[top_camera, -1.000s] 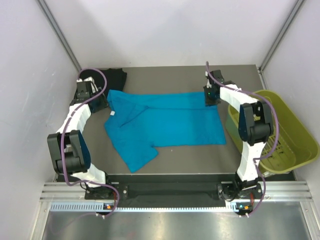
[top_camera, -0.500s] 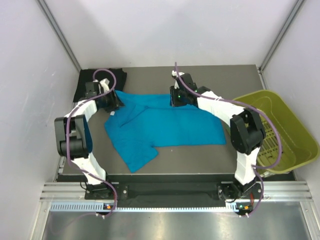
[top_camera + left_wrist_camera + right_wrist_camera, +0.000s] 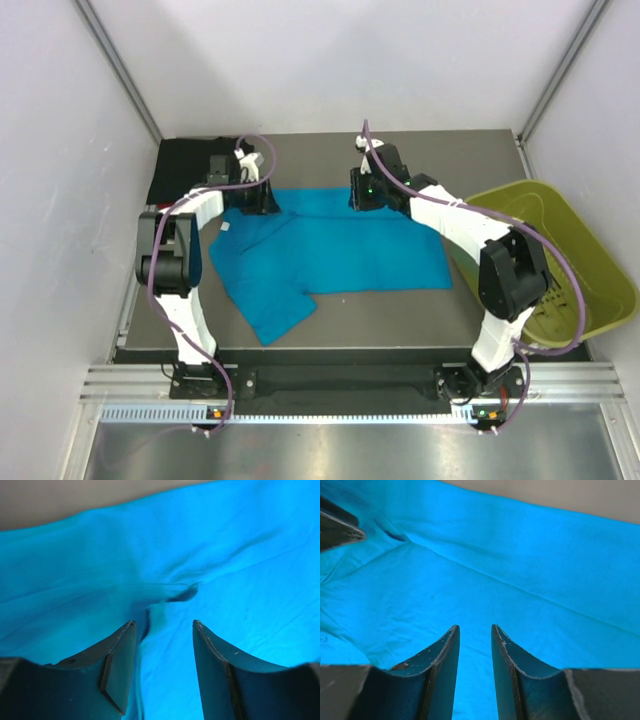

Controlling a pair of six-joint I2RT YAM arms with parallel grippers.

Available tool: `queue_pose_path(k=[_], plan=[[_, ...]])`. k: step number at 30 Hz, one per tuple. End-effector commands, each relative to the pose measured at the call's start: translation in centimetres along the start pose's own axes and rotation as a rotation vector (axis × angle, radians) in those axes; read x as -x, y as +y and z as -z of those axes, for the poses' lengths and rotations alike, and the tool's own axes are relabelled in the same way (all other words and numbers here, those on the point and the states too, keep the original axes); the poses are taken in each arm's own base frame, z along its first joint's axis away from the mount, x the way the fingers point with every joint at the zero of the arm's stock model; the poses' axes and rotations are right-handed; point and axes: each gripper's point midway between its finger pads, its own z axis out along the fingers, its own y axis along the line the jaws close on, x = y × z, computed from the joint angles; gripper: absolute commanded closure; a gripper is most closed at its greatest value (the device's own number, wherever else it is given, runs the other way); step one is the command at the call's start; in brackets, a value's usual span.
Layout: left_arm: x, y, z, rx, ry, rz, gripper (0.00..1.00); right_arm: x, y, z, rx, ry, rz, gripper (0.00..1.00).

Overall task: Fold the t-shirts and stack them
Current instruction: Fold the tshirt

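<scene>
The teal-blue t-shirt (image 3: 340, 250) lies spread on the dark table, one sleeve (image 3: 275, 315) pointing toward the near edge and a small white label (image 3: 226, 226) at its left. A black t-shirt (image 3: 185, 165) sits folded at the back left corner. My left gripper (image 3: 262, 197) hovers over the teal shirt's far edge. In its wrist view the left gripper (image 3: 163, 625) is open above a wrinkle (image 3: 184, 594). My right gripper (image 3: 366, 194) is over the same far edge, further right. In its wrist view the right gripper (image 3: 474, 627) is open a narrow way, with only flat teal cloth (image 3: 530, 565) beneath.
A yellow-green plastic bin (image 3: 590, 290) stands at the table's right edge, beside the right arm's elbow. White walls close in the left, back and right. Bare table (image 3: 400, 310) shows in front of the shirt.
Both grippers have swung inward along the shirt's far edge, the left from the back left corner, the right from the right side. The right jaws have parted slightly.
</scene>
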Motion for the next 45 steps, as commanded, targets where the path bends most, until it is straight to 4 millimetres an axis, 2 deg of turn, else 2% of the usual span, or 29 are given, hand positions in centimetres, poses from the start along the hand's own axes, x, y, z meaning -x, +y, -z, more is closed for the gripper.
queue_pose_path(k=[1,8,11,17,18,21,24,28,31,32,34,36,38,42,44,45], plan=[[1.0,-0.3,-1.1,-0.020,-0.019,-0.091,0.47,2.7,0.2,2.0,0.017,-0.094,0.014,0.68],[0.0,-0.9,-2.2,-0.017,0.009,-0.141,0.49,3.0,-0.6,2.7,0.007,-0.109,0.004,0.67],[-0.1,-1.2,-2.3,-0.034,0.014,-0.139,0.55,3.0,-0.6,2.9,0.009,-0.113,0.004,0.67],[-1.3,-4.6,-0.4,-0.088,0.026,-0.174,0.57,2.7,-0.8,3.1,0.004,-0.108,0.007,0.67],[-2.4,-5.7,0.3,-0.132,0.046,-0.162,0.57,2.7,-0.8,3.2,0.003,-0.110,0.006,0.67],[-4.4,-7.3,2.1,-0.180,0.086,-0.132,0.59,2.8,-0.8,3.1,0.001,-0.106,0.019,0.67],[-4.2,-7.8,3.7,-0.156,0.074,-0.141,0.54,2.7,-1.0,2.6,-0.009,-0.081,0.027,0.66],[-2.2,-6.5,4.7,-0.065,0.059,-0.131,0.53,2.0,-0.1,1.2,0.029,-0.052,0.003,0.66],[-0.5,-3.1,5.6,0.101,0.029,-0.017,0.52,1.8,1.7,0.1,0.062,-0.047,-0.011,0.66],[0.1,-0.9,6.5,0.175,0.004,0.046,0.52,1.9,2.4,-0.7,0.068,-0.041,-0.026,0.66],[0.7,1.5,7.8,0.240,-0.037,0.118,0.52,1.2,4.3,-1.6,0.086,-0.017,-0.029,0.66],[0.8,4.1,9.4,0.282,-0.092,0.234,0.52,0.9,5.8,-2.9,0.075,-0.010,-0.090,0.66],[-0.1,5.5,10.2,0.296,-0.106,0.309,0.52,0.5,6.9,-4.3,0.080,-0.004,-0.177,0.66],[-2.4,6.5,10.7,0.323,-0.096,0.389,0.52,-0.9,10.4,-6.5,0.120,0.018,-0.240,0.67],[-3.2,6.9,10.6,0.343,-0.094,0.395,0.52,-1.6,11.4,-7.7,0.128,0.035,-0.260,0.67],[-3.0,7.0,10.7,0.344,-0.111,0.385,0.52,-2.1,12.3,-8.0,0.143,0.048,-0.257,0.67]])
